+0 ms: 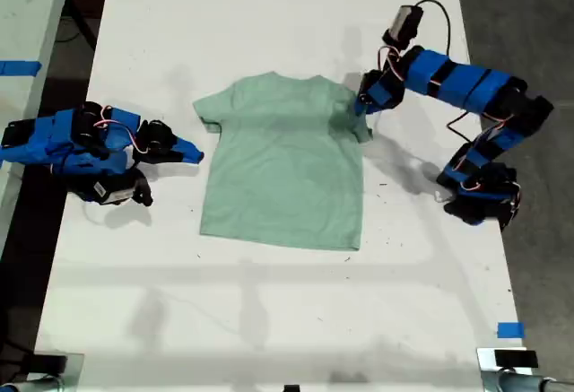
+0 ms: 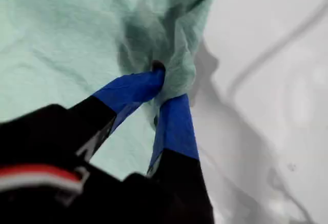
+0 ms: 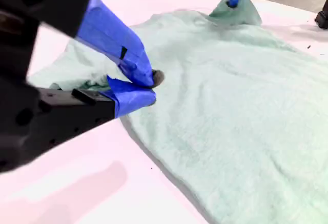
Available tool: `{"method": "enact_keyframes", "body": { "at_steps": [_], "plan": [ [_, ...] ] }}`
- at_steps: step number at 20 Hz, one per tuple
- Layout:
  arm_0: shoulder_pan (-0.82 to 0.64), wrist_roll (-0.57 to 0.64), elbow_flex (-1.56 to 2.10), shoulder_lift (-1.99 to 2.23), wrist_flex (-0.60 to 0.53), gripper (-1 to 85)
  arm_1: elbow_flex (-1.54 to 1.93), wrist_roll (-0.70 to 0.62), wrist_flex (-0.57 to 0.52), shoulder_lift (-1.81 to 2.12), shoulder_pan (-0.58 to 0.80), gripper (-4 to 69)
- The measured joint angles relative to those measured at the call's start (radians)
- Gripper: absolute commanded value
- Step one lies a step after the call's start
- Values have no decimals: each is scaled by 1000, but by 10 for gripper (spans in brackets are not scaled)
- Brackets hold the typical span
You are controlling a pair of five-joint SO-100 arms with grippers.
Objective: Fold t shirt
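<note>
With my first gripper (image 2: 163, 92) clamped on the t shirt (image 1: 285, 161) sleeve, I should bring my second gripper (image 3: 148, 88), jaws nearly together beside the opposite sleeve, onto fabric before lifting both evenly.

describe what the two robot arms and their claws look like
Both arms are bright blue segments joined by black motor housings, with thin red, black and white wires looping between joints. My first claw and my second claw have black bases and blue-taped fingers. A small camera with a black cable rides on each wrist.
</note>
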Motion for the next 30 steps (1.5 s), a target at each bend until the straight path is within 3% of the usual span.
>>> {"method": "enact_keyframes", "body": {
  "at_steps": [4,11,12,13,14,17,22,27,30],
  "plan": [
    [0,0,0,0,0,-1,-232,-14,-2,-55,-121,15],
    [0,0,0,0,0,-1,-526,-9,-235,-495,-215,14],
    [0,0,0,0,0,-1,-591,-2,-244,-584,-225,122],
    [0,0,0,0,0,-1,-655,9,-244,-673,-238,333],
    [0,0,0,0,0,-1,-693,18,-245,-742,-245,481],
    [11,0,0,0,0,-1,-730,20,-235,-772,-259,538],
    [17,0,0,0,0,-1,-730,32,-26,-571,-281,522],
    [17,0,0,0,0,-1,-584,152,417,-158,-285,508],
    [17,0,0,0,0,-1,-233,192,466,210,-285,387]
  ]
}}
